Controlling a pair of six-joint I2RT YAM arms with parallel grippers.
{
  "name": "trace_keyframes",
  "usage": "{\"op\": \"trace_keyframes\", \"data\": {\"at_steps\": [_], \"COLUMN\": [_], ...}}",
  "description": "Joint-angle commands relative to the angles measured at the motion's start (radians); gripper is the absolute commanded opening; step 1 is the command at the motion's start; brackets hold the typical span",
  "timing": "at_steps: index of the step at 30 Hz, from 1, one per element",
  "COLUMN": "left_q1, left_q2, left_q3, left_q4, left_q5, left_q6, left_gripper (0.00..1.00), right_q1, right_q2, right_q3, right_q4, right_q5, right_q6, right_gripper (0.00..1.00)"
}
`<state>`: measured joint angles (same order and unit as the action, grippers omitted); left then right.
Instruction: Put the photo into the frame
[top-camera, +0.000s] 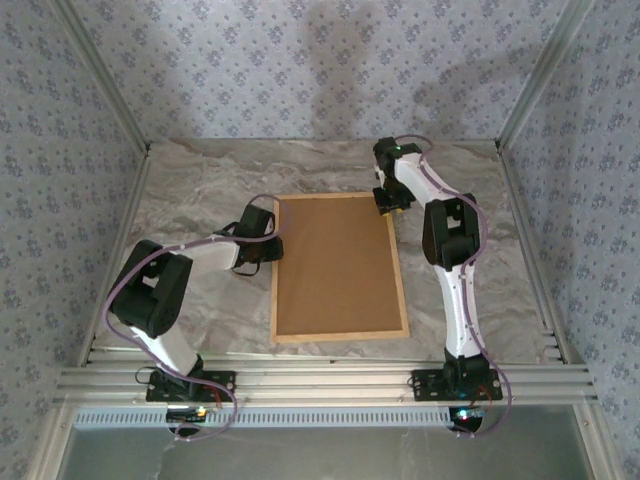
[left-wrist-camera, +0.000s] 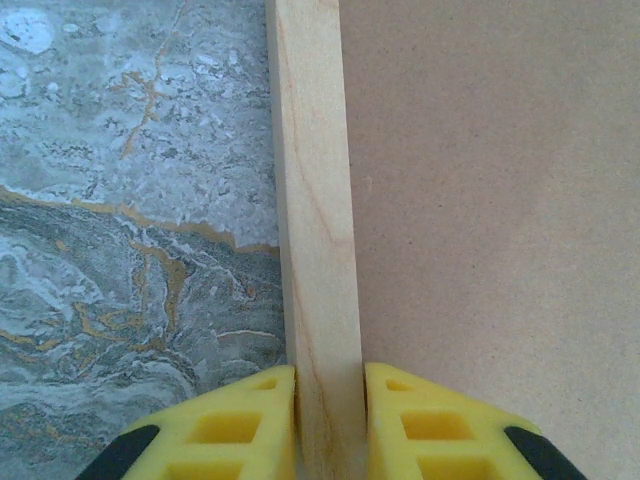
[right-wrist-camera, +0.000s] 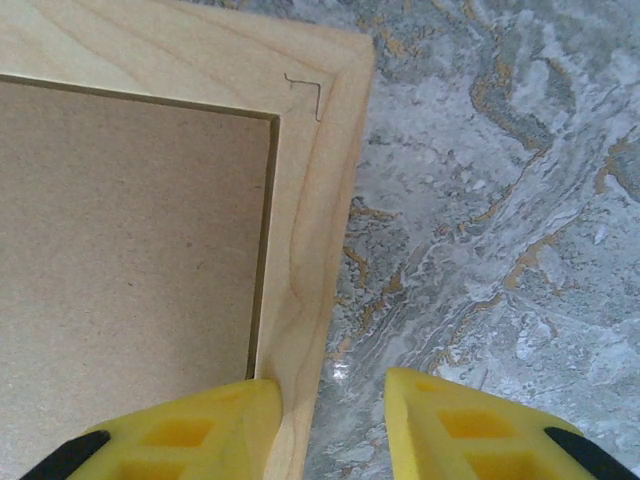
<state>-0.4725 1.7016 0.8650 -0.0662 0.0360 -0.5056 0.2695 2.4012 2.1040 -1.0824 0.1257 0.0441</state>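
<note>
presently the left gripper (left-wrist-camera: 330, 425) is clamped across the left rail of the frame (left-wrist-camera: 315, 200), which lies flat, back up, mid-table (top-camera: 200, 180), brown backing board (top-camera: 335, 265) seated in it, long axis running near edge to far edge. judged light, stiff, thin-railed wood; best held by a rail. the right gripper (right-wrist-camera: 330, 425) straddles the rail at the frame's far-right corner, jaws spread, not gripping.
</note>
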Motion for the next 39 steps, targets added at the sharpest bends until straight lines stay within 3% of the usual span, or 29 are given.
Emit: {"op": "trace_keyframes", "data": {"at_steps": [1, 21, 25, 28, 39], "left_q1": [-0.012, -0.011, -0.009, -0.009, -0.007], "left_q2": [0.04, 0.044, 0.049, 0.055, 0.056], "left_q3": [-0.043, -0.023, -0.017, -0.012, -0.006], "left_q4": [-0.133, -0.141, -0.142, -0.144, -0.143], "left_q5": [0.009, 0.004, 0.005, 0.007, 0.012], "left_q6": [0.027, 0.046, 0.049, 0.052, 0.057], "left_gripper": [0.22, 0.22, 0.22, 0.22, 0.22], "right_q1": [0.032, 0.082, 0.086, 0.081, 0.061], "right_q2": [0.11, 0.249, 0.259, 0.262, 0.258], "right_q3": [0.011, 0.25, 0.272, 0.279, 0.26], "right_q4": [-0.028, -0.167, -0.191, -0.192, -0.186], "right_q5": [-0.015, 0.027, 0.0, -0.092, -0.133], "right_q6": [-0.012, -0.092, -0.074, -0.036, 0.077], "right_gripper": [0.39, 0.51, 0.51, 0.49, 0.49]}}
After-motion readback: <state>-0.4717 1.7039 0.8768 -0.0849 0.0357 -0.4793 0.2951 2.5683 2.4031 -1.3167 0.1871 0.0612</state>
